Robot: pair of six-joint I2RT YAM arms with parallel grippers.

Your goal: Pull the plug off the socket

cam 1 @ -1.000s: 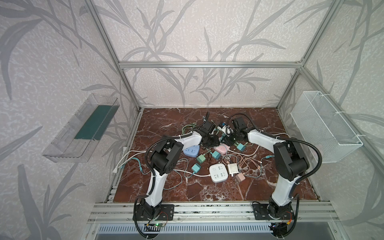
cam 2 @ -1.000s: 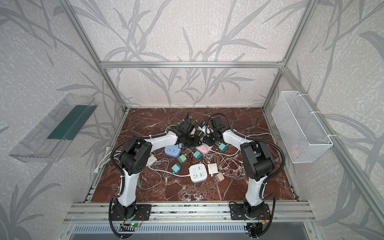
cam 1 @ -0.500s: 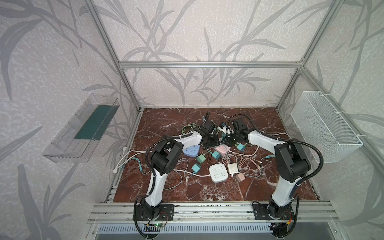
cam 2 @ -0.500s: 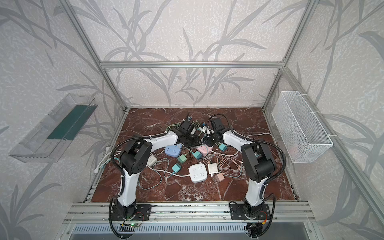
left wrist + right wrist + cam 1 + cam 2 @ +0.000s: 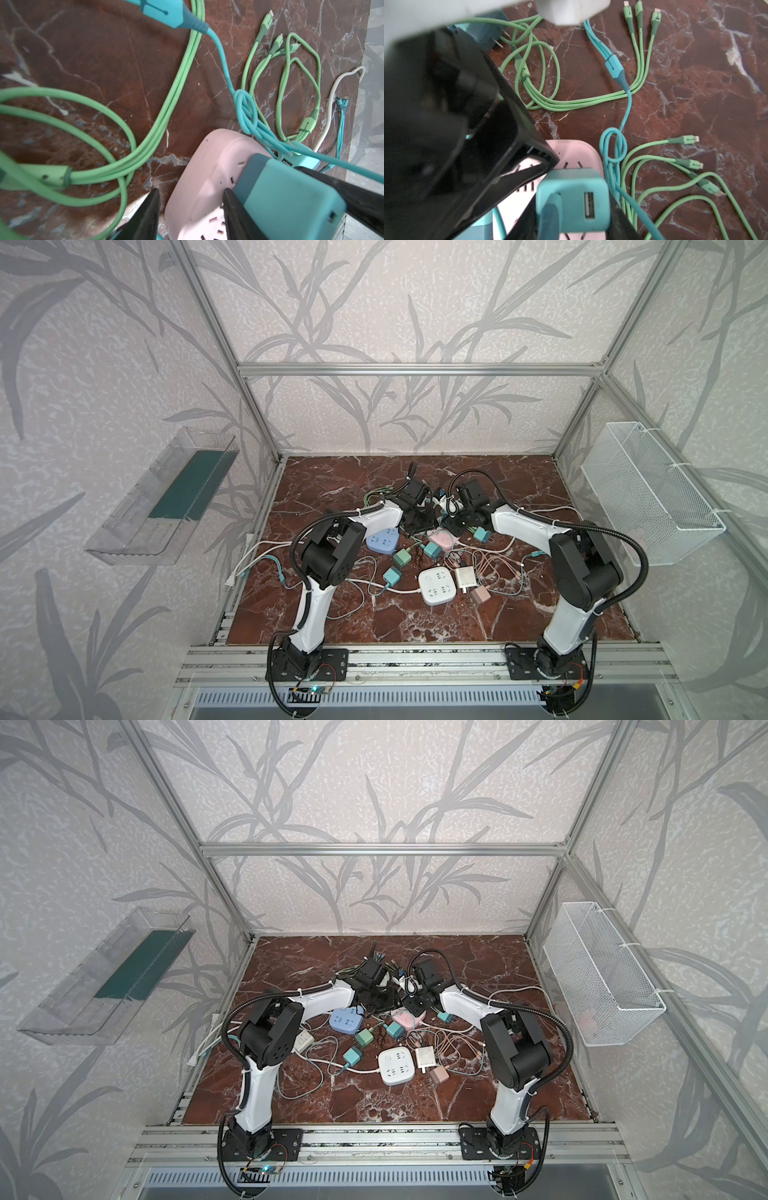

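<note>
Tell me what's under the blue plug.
The pink socket lies under the blue plug; its slots show beside the plug. The prongs are hidden, and whether they are still seated.

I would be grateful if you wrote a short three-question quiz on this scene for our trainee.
1. True or false: the right gripper hangs open and holds nothing.
2. Which colour is the socket that the blue plug sits on? A white, B pink, C black.
3. In the right wrist view, what is plugged into the port beside the blue plug's free port?

Key: 1 false, it is closed on the blue plug. 2 B. 3 a blue cable.
</note>
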